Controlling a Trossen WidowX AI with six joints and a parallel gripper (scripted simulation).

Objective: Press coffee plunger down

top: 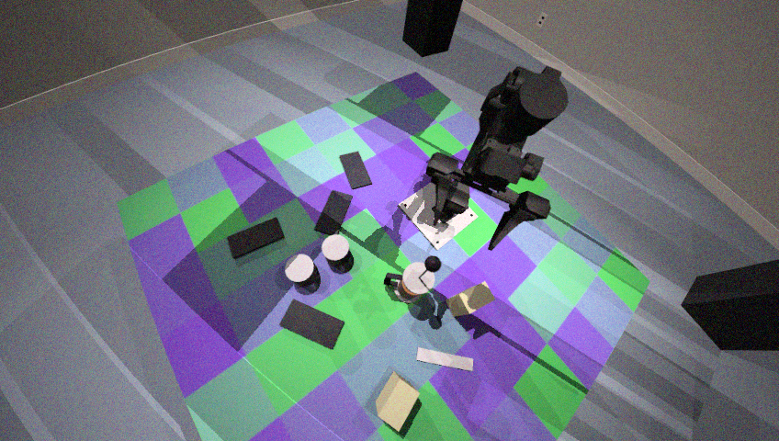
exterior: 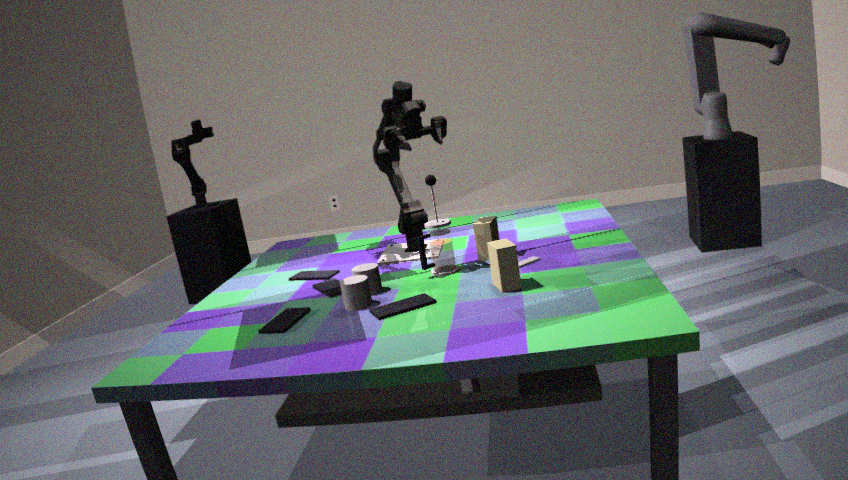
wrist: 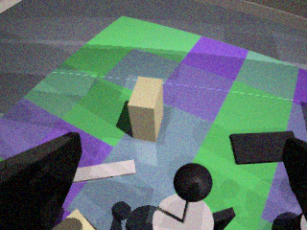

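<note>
High above the coffee press, the tool gapes, holding nothing.

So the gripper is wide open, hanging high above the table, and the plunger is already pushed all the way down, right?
Not quite. The gripper is wide open and high above the table, but the plunger knob stands raised on its rod, well above the coffee press lid. The exterior view shows it; nothing has been pressed yet.
</note>
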